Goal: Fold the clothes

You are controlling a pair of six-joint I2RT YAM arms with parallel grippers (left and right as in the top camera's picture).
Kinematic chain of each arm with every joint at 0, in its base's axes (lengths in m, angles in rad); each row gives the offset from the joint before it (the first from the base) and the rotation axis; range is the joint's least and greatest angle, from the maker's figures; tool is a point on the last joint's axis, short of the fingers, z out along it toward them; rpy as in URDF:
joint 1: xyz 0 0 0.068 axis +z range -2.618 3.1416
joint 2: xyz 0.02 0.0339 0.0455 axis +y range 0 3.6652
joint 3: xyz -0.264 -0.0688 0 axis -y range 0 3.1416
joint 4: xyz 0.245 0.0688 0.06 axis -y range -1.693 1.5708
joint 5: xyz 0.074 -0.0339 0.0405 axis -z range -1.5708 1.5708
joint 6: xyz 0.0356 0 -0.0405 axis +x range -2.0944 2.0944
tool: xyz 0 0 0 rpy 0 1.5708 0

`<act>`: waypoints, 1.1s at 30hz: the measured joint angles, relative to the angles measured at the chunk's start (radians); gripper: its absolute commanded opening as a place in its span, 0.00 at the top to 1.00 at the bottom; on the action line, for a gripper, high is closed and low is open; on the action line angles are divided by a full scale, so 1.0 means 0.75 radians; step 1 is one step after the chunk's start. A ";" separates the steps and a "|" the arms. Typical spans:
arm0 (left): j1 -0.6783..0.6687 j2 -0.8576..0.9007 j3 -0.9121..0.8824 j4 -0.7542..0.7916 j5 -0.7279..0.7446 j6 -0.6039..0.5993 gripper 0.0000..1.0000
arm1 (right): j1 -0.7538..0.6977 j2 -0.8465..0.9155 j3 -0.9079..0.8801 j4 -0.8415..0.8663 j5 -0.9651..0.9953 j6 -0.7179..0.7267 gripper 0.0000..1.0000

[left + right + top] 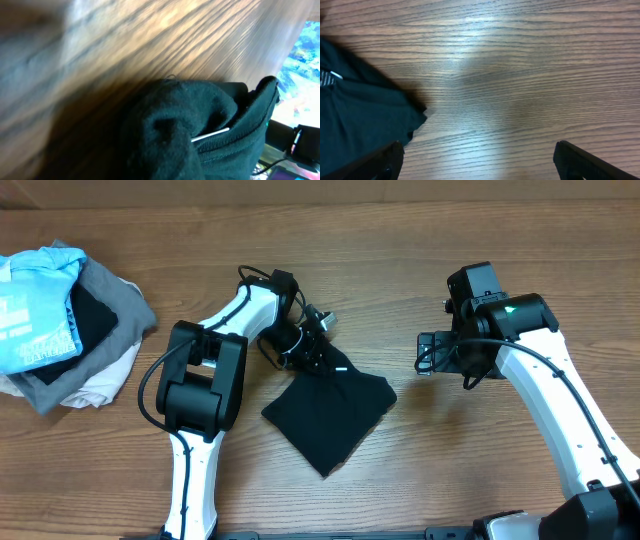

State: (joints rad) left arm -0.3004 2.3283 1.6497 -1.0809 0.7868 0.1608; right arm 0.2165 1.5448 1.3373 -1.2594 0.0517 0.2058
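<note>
Currently: brown wood-grain tabletop (480,240), matte, with a soft patch of glare. Plain black soft-fabric T-shirt (330,415) at centre, folded and lying as a diamond; left gripper (318,358) clenched on its upper corner; right gripper (477,150) spread wide and empty over wood just beside the shirt. Heap of light-blue, grey and white garments (60,330) at far left.

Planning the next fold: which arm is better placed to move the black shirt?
Left. The left gripper sits at the shirt's top corner, closed on bunched fabric in the wrist view. The right gripper hangs open over bare table, apart from the shirt, so it would need a reach first.
</note>
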 measured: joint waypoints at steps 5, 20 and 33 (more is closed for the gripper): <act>0.091 -0.009 0.164 -0.141 -0.111 -0.005 0.96 | 0.000 0.000 0.000 -0.003 0.000 0.000 0.00; 0.798 -0.682 0.476 -0.058 -0.568 -0.188 0.96 | 0.000 0.000 0.000 -0.018 0.000 0.001 0.00; 1.170 -0.713 0.477 0.178 -0.654 -0.256 0.96 | 0.000 0.000 0.000 -0.018 0.001 0.001 0.00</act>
State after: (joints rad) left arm 0.5770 1.7935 2.0075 -0.9474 0.2962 -0.0315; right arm 0.2165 1.5448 1.3373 -1.2732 0.0521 0.2062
